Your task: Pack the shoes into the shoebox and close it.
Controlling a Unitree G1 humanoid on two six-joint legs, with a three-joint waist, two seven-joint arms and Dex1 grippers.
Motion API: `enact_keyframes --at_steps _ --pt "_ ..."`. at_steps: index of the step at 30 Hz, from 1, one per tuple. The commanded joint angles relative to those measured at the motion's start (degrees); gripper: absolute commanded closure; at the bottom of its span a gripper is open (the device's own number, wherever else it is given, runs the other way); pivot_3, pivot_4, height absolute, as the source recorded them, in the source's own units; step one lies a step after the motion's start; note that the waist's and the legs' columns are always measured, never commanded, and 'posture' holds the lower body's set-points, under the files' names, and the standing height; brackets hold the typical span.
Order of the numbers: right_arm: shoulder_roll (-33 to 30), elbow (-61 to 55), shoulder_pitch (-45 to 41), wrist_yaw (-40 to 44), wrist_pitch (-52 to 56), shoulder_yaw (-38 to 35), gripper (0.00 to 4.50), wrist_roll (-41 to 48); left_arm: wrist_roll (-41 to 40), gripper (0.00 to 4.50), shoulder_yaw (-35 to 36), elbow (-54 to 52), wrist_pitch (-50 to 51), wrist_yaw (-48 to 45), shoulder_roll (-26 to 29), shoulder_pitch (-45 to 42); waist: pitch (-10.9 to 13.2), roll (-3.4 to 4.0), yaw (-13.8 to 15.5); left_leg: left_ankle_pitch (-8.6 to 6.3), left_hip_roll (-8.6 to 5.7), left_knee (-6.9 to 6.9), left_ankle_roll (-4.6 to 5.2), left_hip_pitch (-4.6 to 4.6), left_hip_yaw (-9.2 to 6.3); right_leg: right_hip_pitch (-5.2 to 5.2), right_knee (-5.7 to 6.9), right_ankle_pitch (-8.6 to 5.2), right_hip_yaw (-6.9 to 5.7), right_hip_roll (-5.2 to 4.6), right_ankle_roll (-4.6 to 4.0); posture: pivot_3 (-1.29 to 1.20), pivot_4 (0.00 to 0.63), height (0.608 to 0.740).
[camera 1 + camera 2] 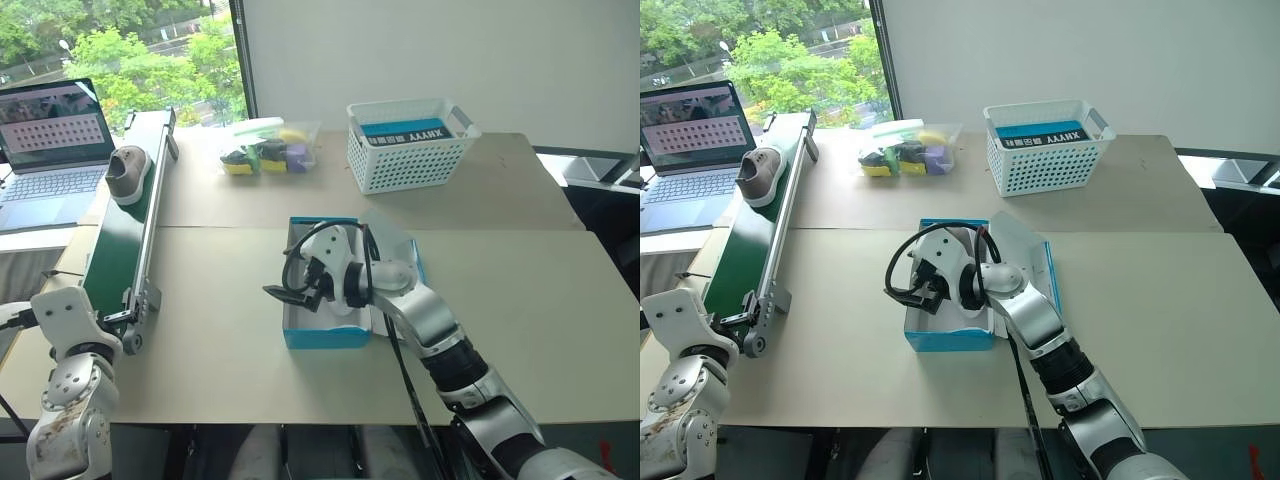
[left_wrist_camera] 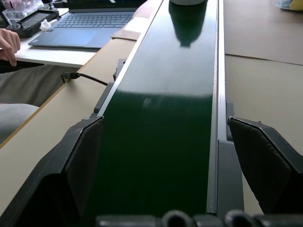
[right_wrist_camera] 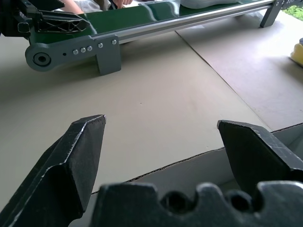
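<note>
My right end effector [image 1: 300, 290] hangs open over the shoebox [image 1: 325, 337]; next, my open left end effector [image 2: 165, 156] must grasp the shoe [image 1: 127, 172] on the conveyor [image 1: 115, 265].

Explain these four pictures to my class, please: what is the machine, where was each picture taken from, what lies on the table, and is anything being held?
This is a two-armed robot. The two wide pictures come from cameras in its head, looking down over its arms. The other two come from cameras on its wrists, looking out between the black fingers of each claw.

On the table lies an open blue shoebox, with the right claw hovering over it, open and empty. To the left runs a green conveyor belt carrying one shoe. The left claw waits open at the belt's near end, holding nothing. Further back stand a white basket, a clear tub of colourful items and a laptop.
</note>
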Motion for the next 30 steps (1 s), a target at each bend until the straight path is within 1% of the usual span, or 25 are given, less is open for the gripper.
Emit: enact_keyframes --at_steps 1,24,30 --pt "0.3 -2.3 -0.5 -0.2 -0.3 -0.4 0.0 -0.3 0.7 0.02 1.3 -0.2 -0.8 -0.1 0.2 -0.9 0.0 0.0 0.0 0.0 0.0 0.0 0.0 0.0 0.01 0.0 0.0 0.0 0.0 0.0 0.0 0.0 0.15 0.738" --pt "0.4 -2.6 -0.2 -0.6 -0.1 -0.8 0.0 -0.9 0.5 0.02 2.0 0.9 -0.7 -0.5 -0.6 -1.5 0.0 -0.02 0.0 0.0 0.0 0.01 0.0 0.0 0.01 0.0 0.02 0.0 0.0 0.0 0.0 0.0 0.15 0.738" --pt "0.5 -2.6 -0.1 -0.9 -0.1 -0.8 0.0 -0.9 -0.2 0.02 3.5 1.6 -0.6 -0.3 -0.9 -1.8 0.0 -0.03 0.0 0.0 0.0 0.01 0.0 0.0 0.01 0.0 0.03 0.0 0.0 0.0 0.0 0.0 0.15 0.738"
